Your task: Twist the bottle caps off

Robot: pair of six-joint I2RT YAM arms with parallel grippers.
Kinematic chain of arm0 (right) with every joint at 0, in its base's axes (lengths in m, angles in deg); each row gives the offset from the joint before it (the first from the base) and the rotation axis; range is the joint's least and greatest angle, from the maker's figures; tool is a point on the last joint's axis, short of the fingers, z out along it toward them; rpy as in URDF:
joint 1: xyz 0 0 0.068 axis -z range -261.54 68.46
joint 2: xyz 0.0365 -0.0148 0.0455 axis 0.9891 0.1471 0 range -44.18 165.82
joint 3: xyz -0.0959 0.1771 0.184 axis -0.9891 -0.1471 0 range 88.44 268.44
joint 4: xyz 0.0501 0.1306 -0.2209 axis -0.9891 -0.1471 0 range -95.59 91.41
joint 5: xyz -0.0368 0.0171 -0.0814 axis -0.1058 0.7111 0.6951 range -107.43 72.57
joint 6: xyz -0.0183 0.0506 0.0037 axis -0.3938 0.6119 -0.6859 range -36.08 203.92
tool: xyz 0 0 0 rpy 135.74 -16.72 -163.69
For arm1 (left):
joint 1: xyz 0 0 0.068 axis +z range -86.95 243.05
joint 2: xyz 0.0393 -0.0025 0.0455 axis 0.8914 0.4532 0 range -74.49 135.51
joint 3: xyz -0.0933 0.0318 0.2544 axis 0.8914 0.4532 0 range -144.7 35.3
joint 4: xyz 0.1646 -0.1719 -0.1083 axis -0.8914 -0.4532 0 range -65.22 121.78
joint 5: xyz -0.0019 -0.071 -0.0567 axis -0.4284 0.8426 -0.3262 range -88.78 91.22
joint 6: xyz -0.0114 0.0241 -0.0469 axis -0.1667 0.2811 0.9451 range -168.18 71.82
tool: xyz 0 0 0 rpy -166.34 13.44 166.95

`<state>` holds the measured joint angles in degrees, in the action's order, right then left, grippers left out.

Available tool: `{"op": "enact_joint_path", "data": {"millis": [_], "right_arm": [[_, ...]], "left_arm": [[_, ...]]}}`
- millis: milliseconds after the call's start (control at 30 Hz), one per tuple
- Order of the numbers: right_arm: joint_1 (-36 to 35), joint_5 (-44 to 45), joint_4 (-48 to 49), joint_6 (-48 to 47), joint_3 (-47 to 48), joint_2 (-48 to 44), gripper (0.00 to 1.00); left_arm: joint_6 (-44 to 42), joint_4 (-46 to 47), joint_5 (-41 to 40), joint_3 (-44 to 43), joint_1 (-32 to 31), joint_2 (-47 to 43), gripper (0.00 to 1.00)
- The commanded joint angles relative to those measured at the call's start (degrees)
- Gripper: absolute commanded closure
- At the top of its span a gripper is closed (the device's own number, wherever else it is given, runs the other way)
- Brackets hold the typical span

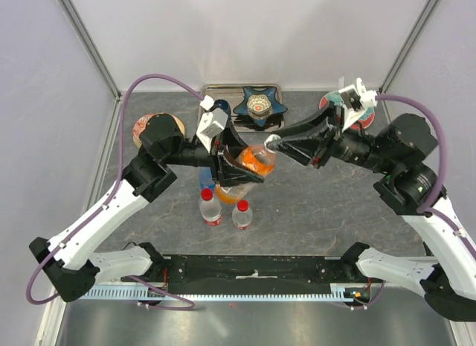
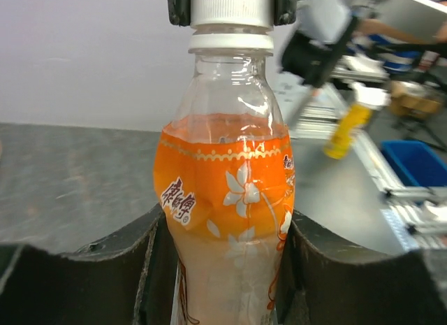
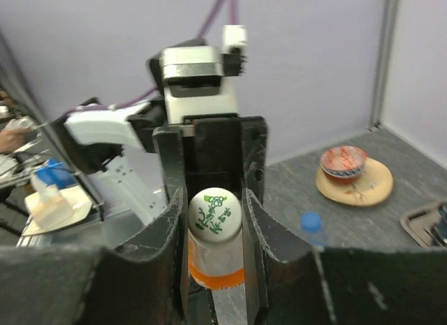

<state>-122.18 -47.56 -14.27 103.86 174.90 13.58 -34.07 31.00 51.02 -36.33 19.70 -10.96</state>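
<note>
The bottle with an orange label (image 1: 249, 164) (image 2: 227, 199) is held up off the table, tilted, with my left gripper (image 1: 229, 166) (image 2: 223, 269) shut on its body. Its white cap (image 1: 273, 143) (image 2: 230, 7) (image 3: 215, 213) has a green print on top. My right gripper (image 1: 279, 145) (image 3: 215, 224) is shut on that cap, one finger on each side. Two clear bottles with red caps (image 1: 207, 195) (image 1: 242, 206) stand upright on the table below the held bottle. The blue-tinted bottle (image 1: 206, 181) stands half hidden under the left arm; its blue cap (image 3: 310, 222) shows in the right wrist view.
A metal tray (image 1: 223, 88) at the back holds a blue star-shaped dish (image 1: 259, 104) and a dark blue cup (image 1: 221, 106). A patterned plate (image 1: 149, 126) (image 3: 353, 175) lies at the back left, another (image 1: 364, 121) at the back right under the right arm.
</note>
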Motion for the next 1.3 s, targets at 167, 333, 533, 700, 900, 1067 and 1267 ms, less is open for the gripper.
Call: {"op": "enact_joint_path", "data": {"millis": [167, 333, 533, 700, 900, 1067, 1267], "right_arm": [[-0.58, -23.12, 14.08, 5.62, -2.96, 0.07, 1.00], [-0.49, -35.86, 27.34, 14.66, -5.68, 0.43, 1.00], [-0.49, -38.33, 32.20, 16.27, -8.32, 0.43, 1.00], [-0.49, -39.30, 33.00, 16.35, -8.85, 0.16, 1.00], [-0.49, -35.09, 21.40, 9.85, -5.25, -0.01, 0.92], [-0.58, -30.43, 17.80, 8.36, -4.10, -0.80, 0.77], [-0.49, -26.39, 15.77, 7.39, -1.99, -0.98, 0.68]], "left_arm": [[22.71, 24.67, 23.49, -1.32, 1.25, 4.24, 0.47], [29.47, 33.88, 25.96, -0.26, 1.25, 5.90, 0.47], [31.68, 36.90, 27.37, 0.18, 1.25, 7.40, 0.47], [31.51, 36.64, 28.07, -0.35, 1.43, 8.10, 0.47], [26.61, 30.77, 25.53, -0.61, 2.31, 7.14, 0.48], [21.58, 23.90, 23.59, -2.19, 2.48, 6.70, 0.48], [17.89, 18.54, 22.45, -2.98, 2.48, 6.17, 0.48]]}}
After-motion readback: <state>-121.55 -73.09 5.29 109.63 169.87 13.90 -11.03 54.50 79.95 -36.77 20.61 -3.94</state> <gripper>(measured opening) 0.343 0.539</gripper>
